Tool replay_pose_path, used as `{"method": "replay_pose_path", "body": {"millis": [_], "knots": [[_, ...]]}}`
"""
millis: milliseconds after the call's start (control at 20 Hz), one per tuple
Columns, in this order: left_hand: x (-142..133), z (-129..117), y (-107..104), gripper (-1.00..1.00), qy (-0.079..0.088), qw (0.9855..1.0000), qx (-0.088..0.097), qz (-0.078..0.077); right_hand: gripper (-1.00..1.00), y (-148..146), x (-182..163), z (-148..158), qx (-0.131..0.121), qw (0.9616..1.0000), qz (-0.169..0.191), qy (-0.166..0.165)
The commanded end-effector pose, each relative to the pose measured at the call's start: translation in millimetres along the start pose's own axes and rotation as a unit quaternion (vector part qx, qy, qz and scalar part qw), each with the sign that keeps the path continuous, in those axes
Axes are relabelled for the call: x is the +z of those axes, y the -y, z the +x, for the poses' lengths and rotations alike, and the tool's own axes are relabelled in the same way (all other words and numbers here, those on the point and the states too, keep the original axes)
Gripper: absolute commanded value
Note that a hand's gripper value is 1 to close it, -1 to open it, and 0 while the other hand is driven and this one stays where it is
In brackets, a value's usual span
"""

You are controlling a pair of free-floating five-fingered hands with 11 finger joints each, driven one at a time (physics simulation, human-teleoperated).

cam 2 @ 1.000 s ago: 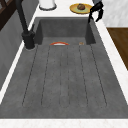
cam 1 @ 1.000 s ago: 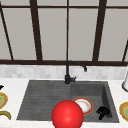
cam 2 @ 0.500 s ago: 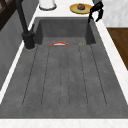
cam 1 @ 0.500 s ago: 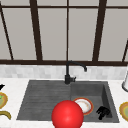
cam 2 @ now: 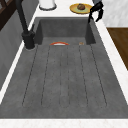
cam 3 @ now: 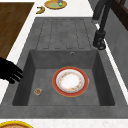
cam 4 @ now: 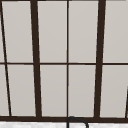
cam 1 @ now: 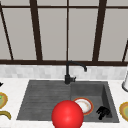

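Nothing has shifted since the earlier frames: the right hand (cam 1: 103, 112) hangs where it was, over the front right corner of the sink (cam 1: 37, 100) basin, and the plate (cam 1: 83, 105) lies as before.

Taking the sink as the landmark, the right hand hovers above the basin's right front corner, close to the right wall. Its fingers (cam 2: 96, 15) are curled loosely and point down toward the basin, gripping nothing. From the right side view the same hand (cam 3: 10, 71) reaches in over the basin's near edge, fingers directed across toward the plate (cam 3: 70, 81) but well apart from it.

That plate is not the nearest thing to the hand. It lies flat on the basin floor, face up, roughly in the middle of the basin, white in the centre with a red-orange rim. Being round, it has no long axis to speak of. A small round object (cam 3: 37, 91) sits on the basin floor between hand and plate, nearer the front corner.

At the back edge of the sink stands the black faucet (cam 1: 68, 73), its spout arcing right over the basin. A red ball (cam 1: 67, 115) shows in front of the sink's front edge. On the bench to the right of the sink sits a yellow plate (cam 2: 80, 8) with food on it.

The left hand (cam 1: 1, 84) shows at the far left, over the bench left of the sink; I cannot tell its state.
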Motion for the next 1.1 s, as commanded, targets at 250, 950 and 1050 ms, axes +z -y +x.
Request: {"method": "replay_pose_path", "body": {"millis": [250, 950, 1050], "knots": [[-23.3, 59.2, -9.7, -1.0, -0.001, 0.9983, 0.042, -0.041, 0.0, 0.0, 0.0, 0.0, 0.0, 1.0, 0.0, 0.0], [-73.9, 132.3, 22.5, -1.0, 0.01, 0.9992, 0.026, -0.029, 0.0, 0.0, 0.0, 0.0, 0.0, 1.0, 0.0, 0.0], [-77.6, 138.5, 32.1, -1.0, 0.02, 0.9992, 0.024, -0.027, 0.0, 0.0, 0.0, 0.0, 0.0, 1.0, 0.0, 0.0]]}}
